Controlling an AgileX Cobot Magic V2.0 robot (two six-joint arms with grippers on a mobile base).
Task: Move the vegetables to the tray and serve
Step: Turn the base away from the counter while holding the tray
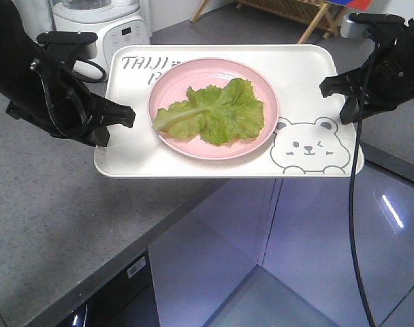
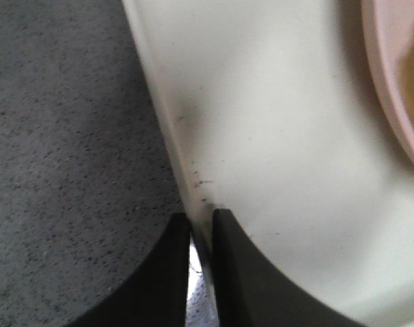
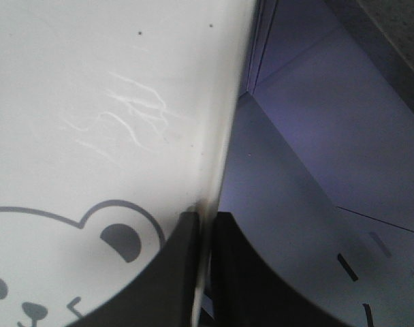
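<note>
The vegetables [image 1: 214, 109], ruffled green lettuce leaves, lie on a round pink plate [image 1: 261, 88] that sits on the cream-white tray [image 1: 132, 153]. The tray hangs in the air, partly over the counter edge and partly past it. My left gripper [image 1: 125, 114] is shut on the tray's left rim [image 2: 186, 170], one finger above and one below. On the opposite side my right gripper [image 1: 327, 86] is shut on the right rim [image 3: 227, 136], close to the printed bear face [image 1: 308, 145]. The plate's pink edge [image 2: 397, 88] shows in the left wrist view.
A grey speckled counter [image 1: 50, 211] lies under the tray's left part. A white kitchen appliance [image 1: 105, 27] stands behind the tray at the back left. A wooden frame [image 1: 309, 17] is at the back right. Glossy purple cabinet panels [image 1: 289, 245] lie below the right part.
</note>
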